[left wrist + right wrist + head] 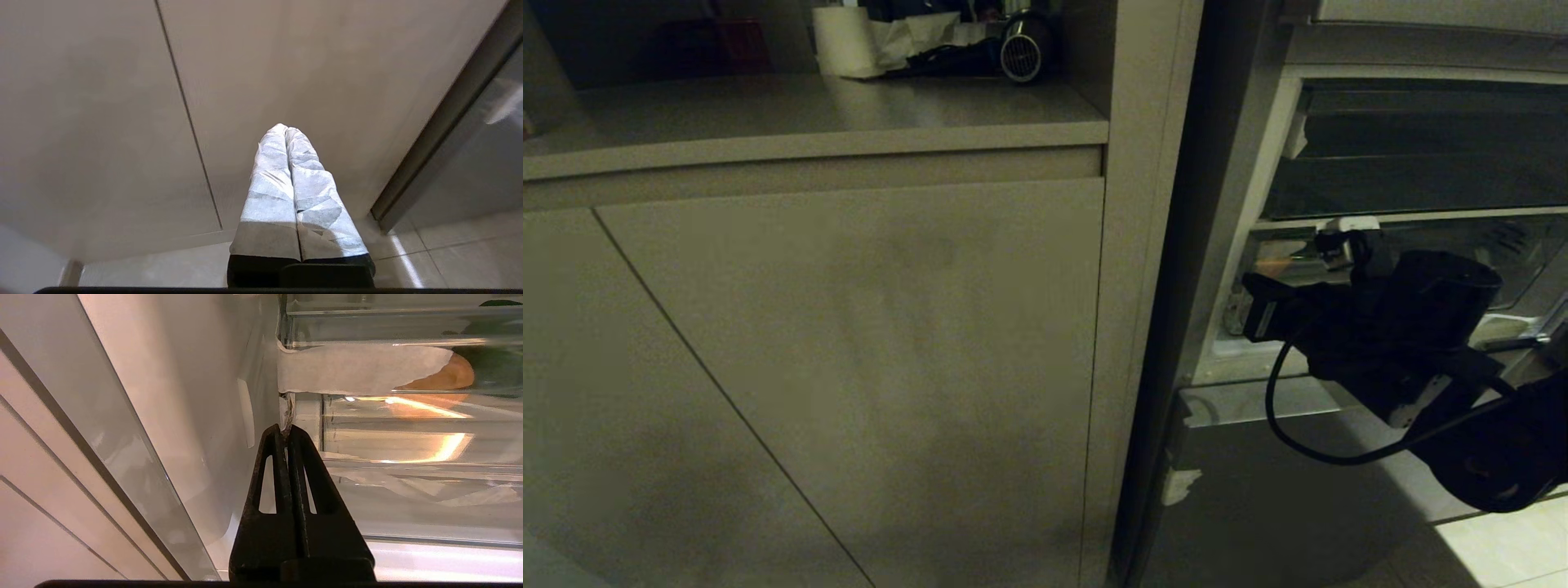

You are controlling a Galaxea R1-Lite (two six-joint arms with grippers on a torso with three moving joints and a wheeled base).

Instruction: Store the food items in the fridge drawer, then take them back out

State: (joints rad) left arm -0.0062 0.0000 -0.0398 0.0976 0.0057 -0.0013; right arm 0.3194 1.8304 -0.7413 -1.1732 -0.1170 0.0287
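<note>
The fridge drawer (408,433) is a clear bin in the open fridge, with a strip of white tape (359,369) across its front. Through its clear wall I see the tan potato (447,375) and, beside it, the dark green pepper (496,361). My right gripper (287,429) is at the drawer's corner next to the fridge's white inner wall, shut on a thin frayed tail of tape (289,410) that hangs from the strip. In the head view my right arm (1405,327) reaches into the fridge. My left gripper (286,128) is shut and empty, parked before a cabinet door.
A beige cabinet (849,343) with a countertop (809,114) stands left of the fridge. A paper roll (843,39) and a hair dryer (1023,49) lie on the counter. Another clear compartment (1421,155) sits above the drawer. Pale floor tiles (1503,547) show at the lower right.
</note>
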